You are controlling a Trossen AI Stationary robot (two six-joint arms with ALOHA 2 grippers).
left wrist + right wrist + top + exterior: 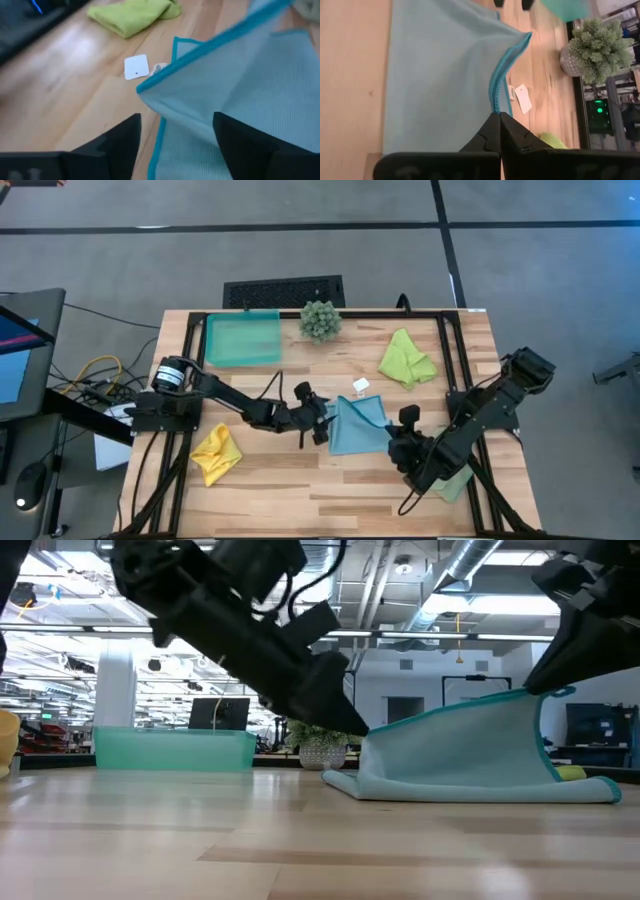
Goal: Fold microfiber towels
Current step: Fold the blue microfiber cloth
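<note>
The light blue towel (pixel 355 425) lies at mid-table with its right side raised like a tent (pixel 470 745). My right gripper (pixel 497 116) is shut on its hem, up at the raised side (pixel 560 675). My left gripper (pixel 177 150) stands open at the towel's left edge (pixel 322 420), with the cloth showing between and beyond its fingers; whether it touches the cloth I cannot tell. A lime green towel (pixel 405 360) lies crumpled far right. A yellow one (pixel 215 452) lies near left. A pale sage one (pixel 455 482) sits under my right arm. My right gripper pinches the blue towel's darker hemmed edge (pixel 495 102) between its two fingertips, coming from the table's right and slanting down. One layer or several, I cannot tell. That edge is lifted off the table, and the cloth slopes down to its left part (pixel 345 780), which lies on the wood.
A teal plastic tray (pixel 243 338) and a spiky green plant (pixel 320 320) stand at the far edge. A small white tag (pixel 361 385) lies just beyond the blue towel. Black rails frame the tabletop. Bare wood runs along the near edge.
</note>
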